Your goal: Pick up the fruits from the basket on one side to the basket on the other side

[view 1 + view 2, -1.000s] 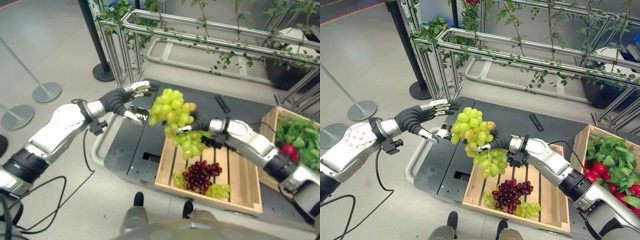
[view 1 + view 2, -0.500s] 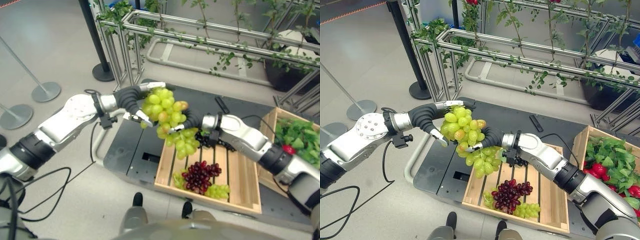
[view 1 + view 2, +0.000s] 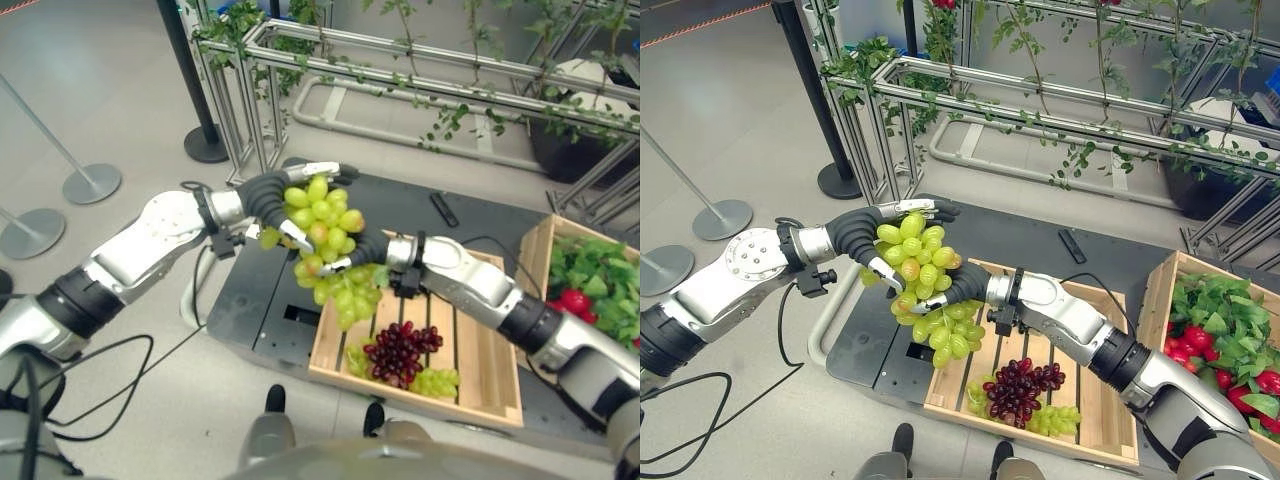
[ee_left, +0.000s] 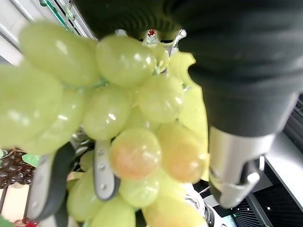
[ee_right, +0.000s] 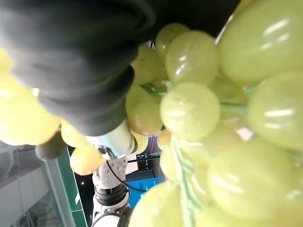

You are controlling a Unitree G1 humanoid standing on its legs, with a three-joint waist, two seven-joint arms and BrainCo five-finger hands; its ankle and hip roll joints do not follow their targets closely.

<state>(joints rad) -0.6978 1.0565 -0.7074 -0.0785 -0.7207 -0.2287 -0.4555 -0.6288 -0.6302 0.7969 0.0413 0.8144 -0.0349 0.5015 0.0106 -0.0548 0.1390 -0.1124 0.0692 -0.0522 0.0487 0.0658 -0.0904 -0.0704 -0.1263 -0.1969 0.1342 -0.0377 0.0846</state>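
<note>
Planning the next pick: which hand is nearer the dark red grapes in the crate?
Right. The right hand hangs just above and left of the dark red grapes; the left hand is right beside it, only slightly farther off.

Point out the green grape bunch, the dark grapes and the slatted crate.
green grape bunch [image 3: 920, 268], right eye view, upper cluster.
dark grapes [image 3: 1020, 388], right eye view, middle.
slatted crate [image 3: 1105, 405], right eye view, bare slat.
</note>
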